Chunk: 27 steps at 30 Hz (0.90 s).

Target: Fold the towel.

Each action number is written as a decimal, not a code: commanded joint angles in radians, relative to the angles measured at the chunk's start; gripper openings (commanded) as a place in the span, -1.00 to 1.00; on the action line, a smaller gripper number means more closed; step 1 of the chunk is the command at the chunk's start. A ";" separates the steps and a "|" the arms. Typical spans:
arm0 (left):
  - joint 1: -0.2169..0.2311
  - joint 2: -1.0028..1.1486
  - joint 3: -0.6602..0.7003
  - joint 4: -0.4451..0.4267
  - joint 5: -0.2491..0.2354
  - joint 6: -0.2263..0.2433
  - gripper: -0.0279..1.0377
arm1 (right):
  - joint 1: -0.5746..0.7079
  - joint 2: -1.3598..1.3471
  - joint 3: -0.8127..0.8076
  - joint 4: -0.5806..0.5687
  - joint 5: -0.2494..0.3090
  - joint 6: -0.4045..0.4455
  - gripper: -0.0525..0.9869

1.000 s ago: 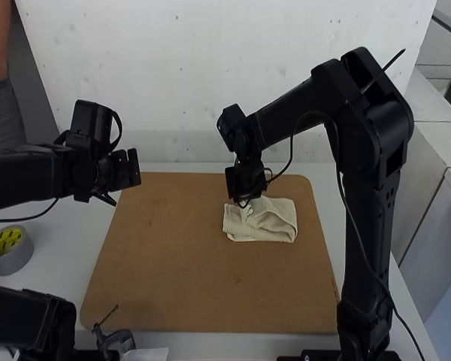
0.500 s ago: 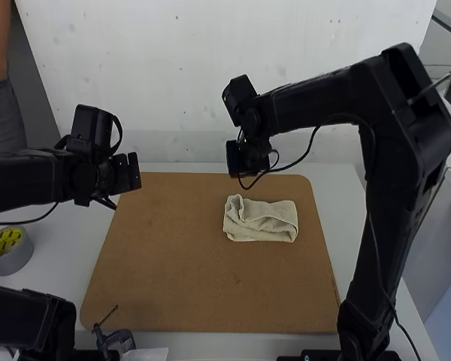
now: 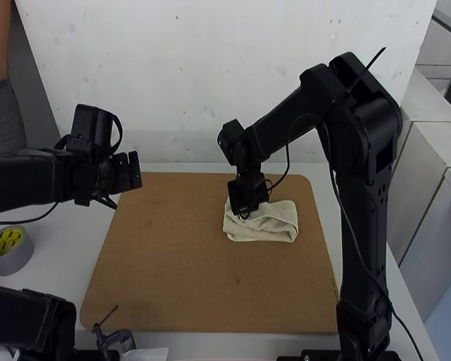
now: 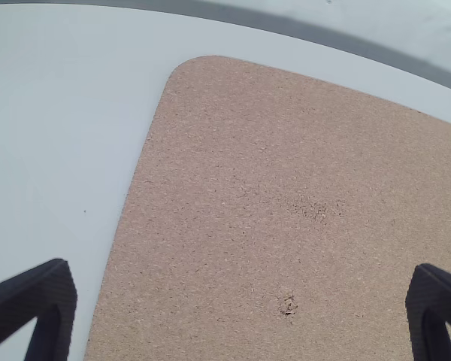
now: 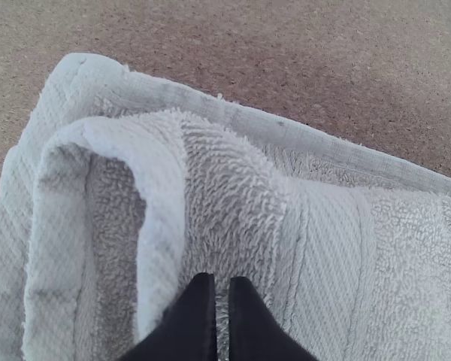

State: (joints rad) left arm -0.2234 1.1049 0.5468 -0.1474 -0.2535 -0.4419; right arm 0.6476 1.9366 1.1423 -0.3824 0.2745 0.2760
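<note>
Over the towel, right gripper, clenched, seemingly empty, should press 1 raised fold down gently; left gripper released.

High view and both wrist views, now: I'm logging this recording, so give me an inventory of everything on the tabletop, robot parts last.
towel: one, off-white, folded with a raised fold, on the board right of its middle
board: one, brown, flat on the table
table: one, white, under the board
tape roll: one, grey with yellow inside, on the table left of the board
tool: one, dark, kind unclear, at the board's near edge
sheet: one, pale, beside the tool
cables: at least two, black, along the arms
arms: two, black, left and right
left gripper: one, black, above the board's left part, fingers apart
right gripper: one, black, at the towel, fingertips close together
</note>
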 commanded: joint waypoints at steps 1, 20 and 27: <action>-0.013 -0.011 -0.004 0.011 0.014 0.012 0.90 | 0.014 0.024 0.033 0.005 0.023 -0.011 -0.87; -0.010 -0.016 -0.010 0.022 0.016 0.012 0.90 | 0.119 0.050 0.065 0.074 -0.011 0.000 -0.87; 0.001 -0.022 -0.016 0.022 0.014 0.017 0.90 | 0.107 0.030 0.063 0.074 0.008 -0.001 -0.86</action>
State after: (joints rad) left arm -0.2298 1.1049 0.5453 -0.1360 -0.2428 -0.4419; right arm 0.7616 1.9785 1.1687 -0.3145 0.2745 0.2760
